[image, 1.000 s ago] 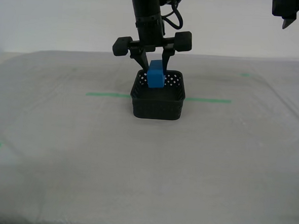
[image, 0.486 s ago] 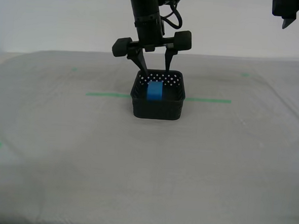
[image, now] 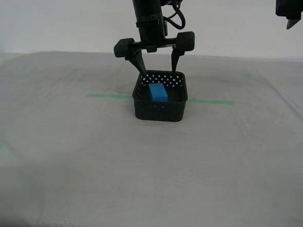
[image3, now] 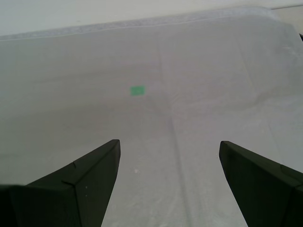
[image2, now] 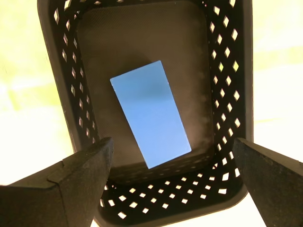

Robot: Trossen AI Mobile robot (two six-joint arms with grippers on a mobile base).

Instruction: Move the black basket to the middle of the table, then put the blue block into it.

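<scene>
Obs.: the blue block [image: 157, 92] now lies flat on the floor of the black basket [image: 159, 109], skewed to the walls in my second wrist view [image2: 150, 114]. A second ago it was upright between my fingers just above the rim; half a second ago it was standing inside, already free. So it has been released and has tipped onto a broad face.

My second gripper [image: 157, 67] hangs directly over the basket, jaws spread wide, nothing between them. Fingertips sit about level with the far rim, one to each side of the opening. In the second wrist view both fingers [image2: 71, 184] frame the basket [image2: 222, 85] with clear space to the block. Whether either tip touches the rim I cannot tell from the exterior view; the angle is too shallow.

My first gripper [image3: 165, 182] is parked high at the exterior view's upper right [image: 302, 22], jaws wide and empty, looking down on bare cloth and one small green mark [image3: 138, 90].

Basket position: on the tabletop [image: 62, 139], astride the green tape line [image: 109, 96], roughly central across the exterior view.

Judgement: both parts of the task look met, basket centred and block inside. What remains is a straight lift of the second arm clear of the rim; a sideways drift could catch a wall and drag the basket off the line.
</scene>
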